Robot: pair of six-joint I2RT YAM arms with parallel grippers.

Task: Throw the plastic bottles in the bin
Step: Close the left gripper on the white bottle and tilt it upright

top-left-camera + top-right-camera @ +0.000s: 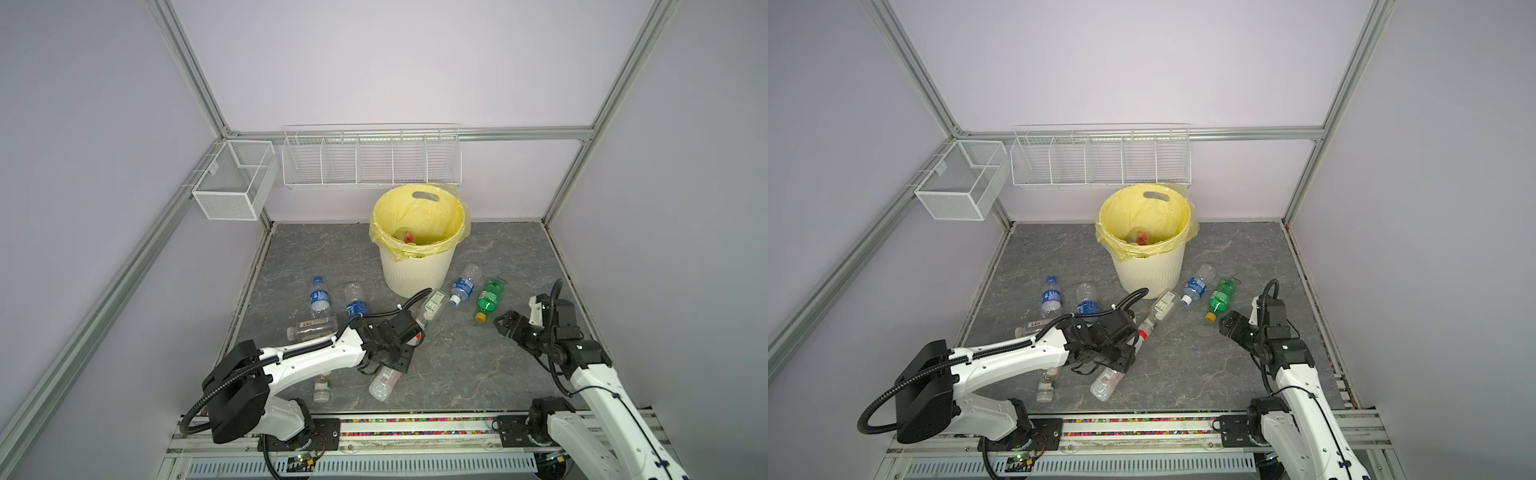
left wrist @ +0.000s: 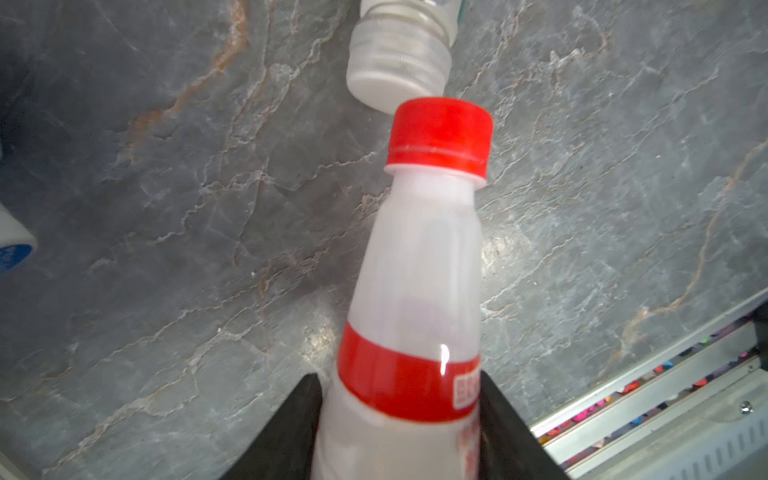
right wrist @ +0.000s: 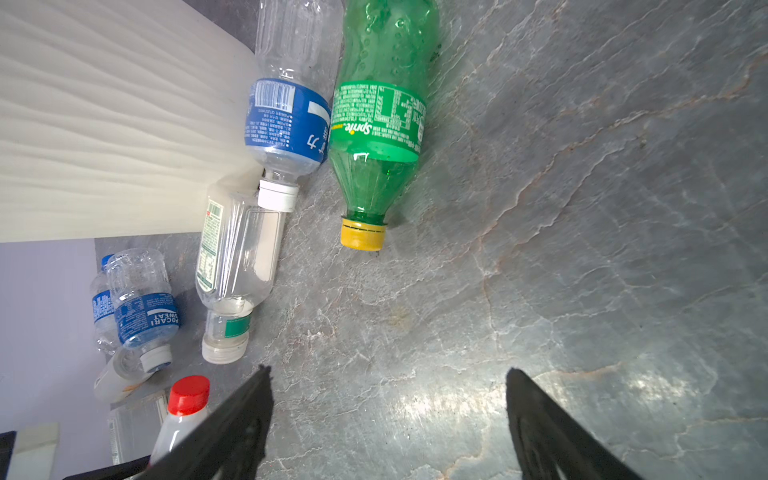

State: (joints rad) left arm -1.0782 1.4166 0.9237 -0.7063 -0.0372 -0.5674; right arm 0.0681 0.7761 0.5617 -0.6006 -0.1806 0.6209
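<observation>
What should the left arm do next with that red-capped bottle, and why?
Probably lift it straight up. The left gripper seems closed on the red-capped bottle, which sits low at the table; the bin stands farther back, with a tall rim to clear.

Open tabletop right of centre; bottles clutter the near side of the bin, left and right
</observation>
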